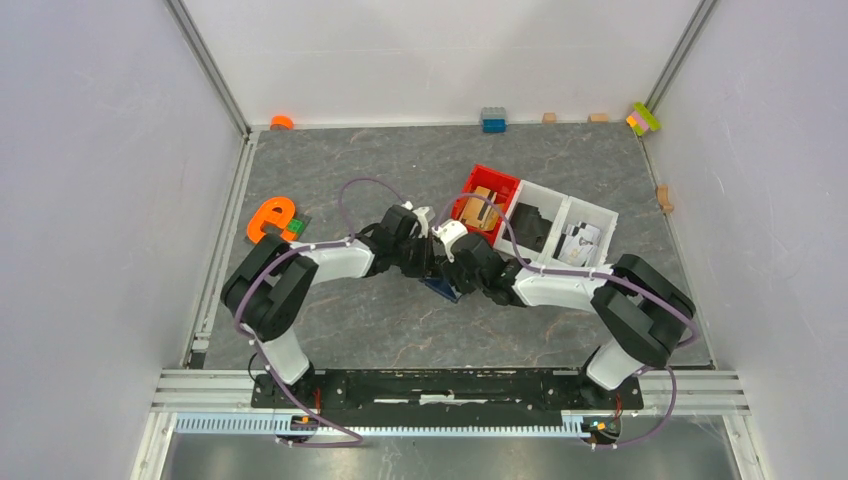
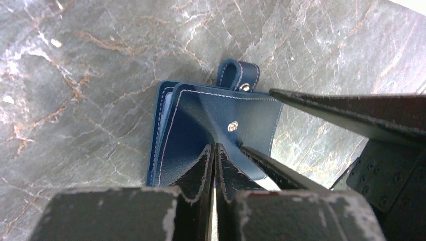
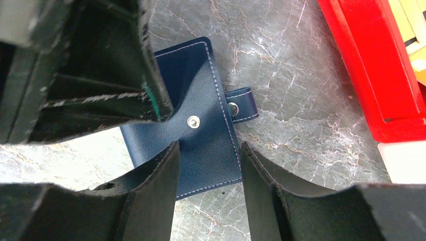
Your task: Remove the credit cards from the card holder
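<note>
Top external, card holder (image 1: 441, 290) mostly hidden, left pincer (image 2: 215, 147) shut above it, right pincer (image 3: 210, 148) apart

Card holder (image 3: 206, 150) is looking like smooth navy leather or imitation, faint sheen, pale stitching. Snap stud (image 3: 193, 121) is shining as polished metal. Surface (image 2: 75, 60) is showing grey veined stone look, smooth, low gloss. Left pincer (image 2: 214, 145) and right pincer (image 3: 209, 144) are showing matt black plastic, rough frayed edges. Red tray (image 3: 371, 65) is looking glossy plastic.
</note>
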`<state>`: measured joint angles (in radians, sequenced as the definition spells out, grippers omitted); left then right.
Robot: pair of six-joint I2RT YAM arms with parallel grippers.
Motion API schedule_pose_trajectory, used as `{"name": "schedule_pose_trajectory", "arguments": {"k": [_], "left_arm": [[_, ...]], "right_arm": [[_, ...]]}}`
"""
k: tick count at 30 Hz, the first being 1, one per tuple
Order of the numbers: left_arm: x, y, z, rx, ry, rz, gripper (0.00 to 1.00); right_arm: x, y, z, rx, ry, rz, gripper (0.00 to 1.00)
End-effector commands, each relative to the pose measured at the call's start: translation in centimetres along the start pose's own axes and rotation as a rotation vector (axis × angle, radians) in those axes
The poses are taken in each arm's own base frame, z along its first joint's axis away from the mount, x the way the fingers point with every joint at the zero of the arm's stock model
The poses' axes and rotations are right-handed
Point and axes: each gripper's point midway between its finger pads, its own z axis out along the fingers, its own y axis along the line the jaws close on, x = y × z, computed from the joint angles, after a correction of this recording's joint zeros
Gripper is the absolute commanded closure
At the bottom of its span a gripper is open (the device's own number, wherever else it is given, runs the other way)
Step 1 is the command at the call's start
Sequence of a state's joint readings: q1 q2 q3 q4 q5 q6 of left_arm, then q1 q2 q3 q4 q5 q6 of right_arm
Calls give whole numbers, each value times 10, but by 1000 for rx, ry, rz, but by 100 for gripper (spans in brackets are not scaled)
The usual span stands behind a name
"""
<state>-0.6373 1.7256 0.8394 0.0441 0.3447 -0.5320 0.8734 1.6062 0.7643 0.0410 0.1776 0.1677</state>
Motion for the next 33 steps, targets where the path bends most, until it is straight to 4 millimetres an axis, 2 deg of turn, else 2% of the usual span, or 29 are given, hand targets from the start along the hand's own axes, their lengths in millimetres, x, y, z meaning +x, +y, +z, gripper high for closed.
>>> {"name": "schedule_pose_trajectory", "arguments": {"k": [1,8,11,16,20,25,30,33], "left_arm": [[14,42,9,-204,76,-4,94],[15,37,9,-175,80,-1,95],[13,31,7,-151,71,6,94],[4,9,-4,-64,23,38,94],[-5,-4,-20,-27,-44,62,92],[-13,-13,-32,5,-101,81,90],[-13,-14,-32,10,-102,83,89],[-7,-5,-22,-19,-60,60,89]], "right_arm": [[6,7,-10,-39,0,15,47],[-18,17,-35,-131,-161,3,52],[-27,21,-43,-158,-203,-6,57],[-33,7,-52,-95,-254,-6,57],[-35,28,-49,-203,-261,-31,63],[-30,49,-35,-303,-209,-54,98],[-25,57,-26,-343,-172,-59,100],[-15,54,-18,-318,-123,-43,100]]}}
